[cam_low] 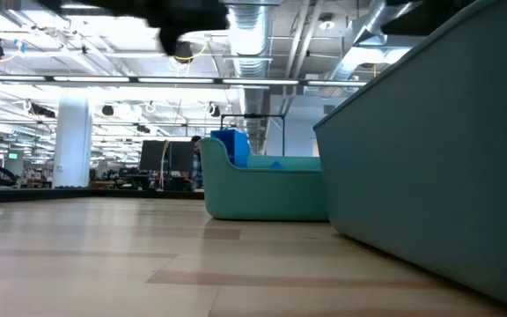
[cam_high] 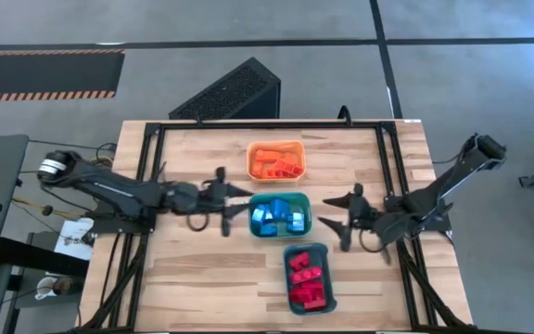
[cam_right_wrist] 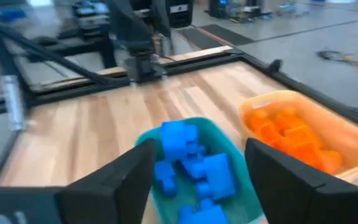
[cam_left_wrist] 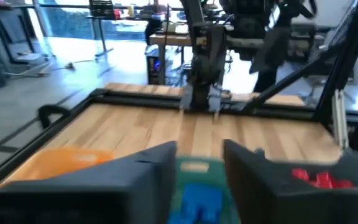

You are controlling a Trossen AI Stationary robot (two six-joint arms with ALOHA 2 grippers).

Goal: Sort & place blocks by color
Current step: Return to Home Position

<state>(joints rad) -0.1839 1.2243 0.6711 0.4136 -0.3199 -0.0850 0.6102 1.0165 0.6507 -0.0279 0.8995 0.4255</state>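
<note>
Several blue blocks fill the green tray, long axes mixed.

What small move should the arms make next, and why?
Probably draw both arms back toward their bases: left gripper and right gripper hang open and empty beside the green tray, and the blocks lie sorted by colour in three trays, none loose on the table.

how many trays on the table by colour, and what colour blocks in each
orange tray, holding orange blocks: 1
green tray, holding blue blocks: 1
dark teal tray, holding red blocks: 1
total: 3 trays
</note>
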